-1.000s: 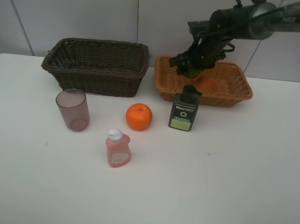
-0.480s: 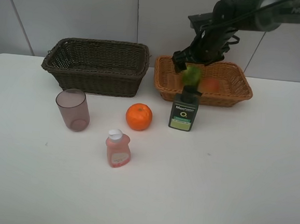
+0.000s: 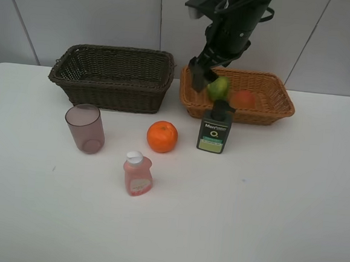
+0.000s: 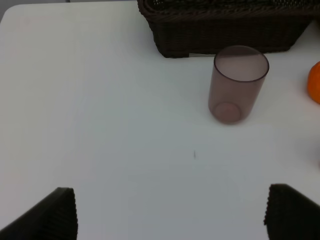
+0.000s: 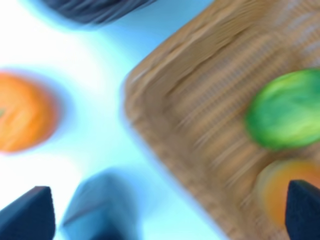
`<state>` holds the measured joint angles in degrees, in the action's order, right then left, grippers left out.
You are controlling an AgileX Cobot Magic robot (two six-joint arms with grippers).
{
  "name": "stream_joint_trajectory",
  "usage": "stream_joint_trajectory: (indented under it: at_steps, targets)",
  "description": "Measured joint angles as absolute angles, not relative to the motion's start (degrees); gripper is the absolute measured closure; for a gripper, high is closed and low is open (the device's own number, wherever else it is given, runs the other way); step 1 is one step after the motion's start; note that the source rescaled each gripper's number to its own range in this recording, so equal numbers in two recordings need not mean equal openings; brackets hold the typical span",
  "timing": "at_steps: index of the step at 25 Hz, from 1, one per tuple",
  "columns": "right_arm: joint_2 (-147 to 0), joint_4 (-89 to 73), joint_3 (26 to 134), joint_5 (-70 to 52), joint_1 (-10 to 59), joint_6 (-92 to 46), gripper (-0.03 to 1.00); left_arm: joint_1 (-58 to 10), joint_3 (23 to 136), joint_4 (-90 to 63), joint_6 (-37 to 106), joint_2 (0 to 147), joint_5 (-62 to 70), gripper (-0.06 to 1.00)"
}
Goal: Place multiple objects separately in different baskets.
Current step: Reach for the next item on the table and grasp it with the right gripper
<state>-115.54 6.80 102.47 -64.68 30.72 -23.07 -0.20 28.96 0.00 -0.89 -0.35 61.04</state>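
Right pincer (image 5: 164, 210) hangs above the left end of the orange-tan basket (image 3: 258, 116), jaws spread wide with nothing between them; its wrist view is smeared with blur, yet both dark fingertips sit far apart at the frame's edges. Left pincer (image 4: 171, 215) is also wide and grips nothing, poised over bare surface (image 3: 265, 223) on the near left, with the cup and the dark basket beyond it.

That white surface carries everything. At its far side stand two wicker baskets side by side, close but apart: the dark brown basket (image 3: 111, 92) on the left, deeper, and the orange-tan one on the right, shallower.

A dark green pump bottle (image 3: 214, 131) stands upright just near of the orange-tan basket, its pump head overlapping that basket's near wall in the high view. The translucent mauve cup (image 3: 85, 129) stands upright, mouth up, near the dark basket's left half. The pink white-capped bottle (image 3: 137, 175) stands nearest of all, between cup and pump bottle but closer in. The orange (image 3: 162, 136) rests on the surface just left of the pump bottle, apart from it.

Inside the orange-tan basket lie the green fruit (image 3: 219, 87), towards its left, and the red-yellow fruit (image 3: 244, 99) just to its right.
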Motion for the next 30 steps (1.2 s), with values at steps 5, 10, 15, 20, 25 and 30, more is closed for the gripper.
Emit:
stream_joint_trajectory:
  at_steps: [5, 10, 15, 20, 25, 30]
  targets:
    - [-115.34, 10.09, 102.47, -69.59, 32.9, -26.72, -0.03, -0.2, 28.96, 0.0, -0.89, -0.35, 61.04, -0.03]
    - [-114.27, 9.72, 99.41, -69.58, 33.72, -33.16, -0.03, -0.2, 28.96, 0.0, -0.89, -0.35, 61.04, -0.03]
    - [-111.79, 9.83, 90.25, -66.26, 33.93, -37.83, -0.03, -0.2, 28.96, 0.0, -0.89, -0.35, 61.04, -0.03]
    - [-111.38, 12.2, 84.73, -59.02, 33.75, -38.69, -0.03, -0.2, 28.96, 0.0, -0.89, -0.35, 61.04, -0.03]
    - [-111.38, 13.48, 82.26, -55.07, 32.0, -38.8, -0.03, -0.2, 28.96, 0.0, -0.89, -0.35, 61.04, -0.03]
    - [-111.45, 13.6, 80.05, -49.91, 31.26, -38.8, -0.03, -0.2, 28.96, 0.0, -0.89, -0.35, 61.04, -0.03]
